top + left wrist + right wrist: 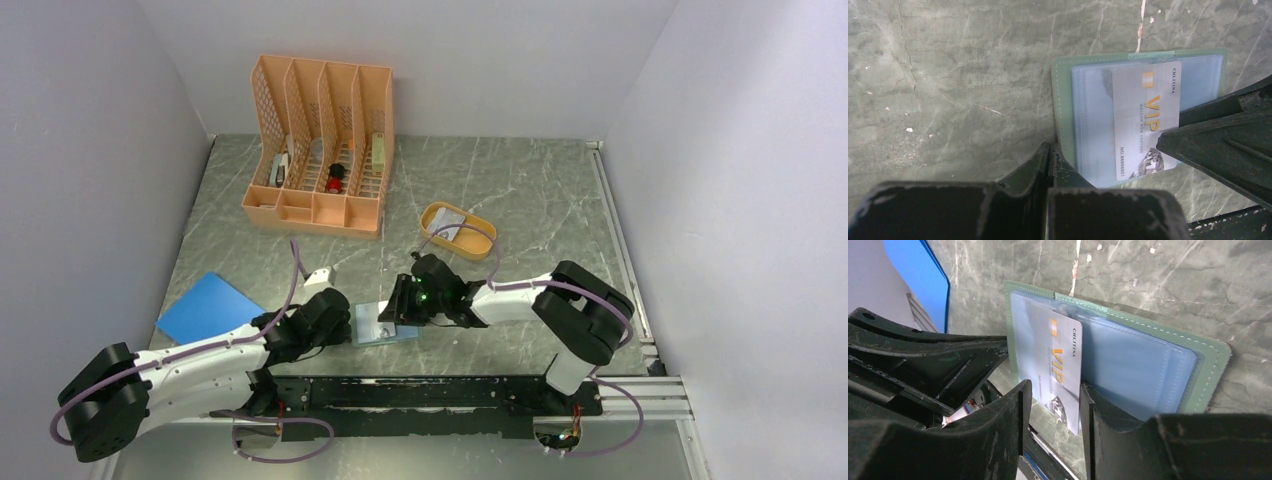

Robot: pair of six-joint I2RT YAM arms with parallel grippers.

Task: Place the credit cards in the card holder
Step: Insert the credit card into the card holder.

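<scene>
Now, credit card (1064,365) half in open card holder (1208,360), long axis toward right pincer (1054,392), parted round it, left pincer (1048,155) shut.

Your only readable item is the pale credit card (1145,120) lying on the inside of the open card holder (1064,100), where large orange-gold letters down its middle spell "VIP". In your left wrist view, a small dark line at the card's top edge reads roughly "CILLTINA". A fine line beside the big letters appears to end in "NEW CENTURY". A serial along the opposite edge begins "NO." and runs on in digits, mostly eights, too small to fix. Your right wrist view shows the same "VIP". From overhead you can read nothing.
</scene>
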